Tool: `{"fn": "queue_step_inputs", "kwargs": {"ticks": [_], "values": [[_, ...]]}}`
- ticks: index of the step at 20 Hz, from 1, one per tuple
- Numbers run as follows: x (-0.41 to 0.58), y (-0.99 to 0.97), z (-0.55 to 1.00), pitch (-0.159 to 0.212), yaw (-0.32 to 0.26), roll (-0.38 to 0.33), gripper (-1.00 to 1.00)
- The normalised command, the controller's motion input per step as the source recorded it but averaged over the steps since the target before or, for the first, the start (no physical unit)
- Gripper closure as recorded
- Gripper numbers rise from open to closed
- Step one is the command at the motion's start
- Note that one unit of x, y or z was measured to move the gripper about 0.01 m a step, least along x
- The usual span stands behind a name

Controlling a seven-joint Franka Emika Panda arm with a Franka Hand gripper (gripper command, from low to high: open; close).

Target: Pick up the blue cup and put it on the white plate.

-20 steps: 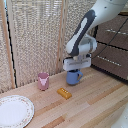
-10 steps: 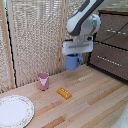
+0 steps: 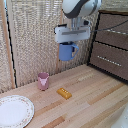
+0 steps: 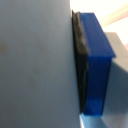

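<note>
There was one blue cup [image 3: 67,51], one pink cup [image 3: 43,81], one white plate [image 3: 14,110] and one small orange block [image 3: 64,93].

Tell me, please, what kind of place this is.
Probably a home-style room set up for robot tests: a wooden table with a plate and pink cup, a reed blind behind, and a dark chest of drawers.

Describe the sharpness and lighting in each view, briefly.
Exterior view: evenly lit but soft; the blue cup in the gripper and the pink cup stay readable, while the white plate rim pattern is faint. Wrist view: heavily blurred, filled by a grey surface and a blue block; no detail.
</note>
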Motion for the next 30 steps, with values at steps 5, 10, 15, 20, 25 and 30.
{"fn": "queue_step_inputs", "kwargs": {"ticks": [5,10,15,20,25,30], "values": [[0.042,0.94,0.40,0.054,0.000,0.000,1.00],[0.189,0.97,0.12,0.062,0.003,0.000,1.00],[0.253,0.97,0.01,0.039,0.008,0.000,1.00],[0.276,0.96,0.00,0.029,0.007,0.000,1.00],[0.278,0.97,-0.01,0.032,0.012,0.000,1.00],[0.252,0.94,-0.21,0.042,0.019,-0.036,1.00]]}}
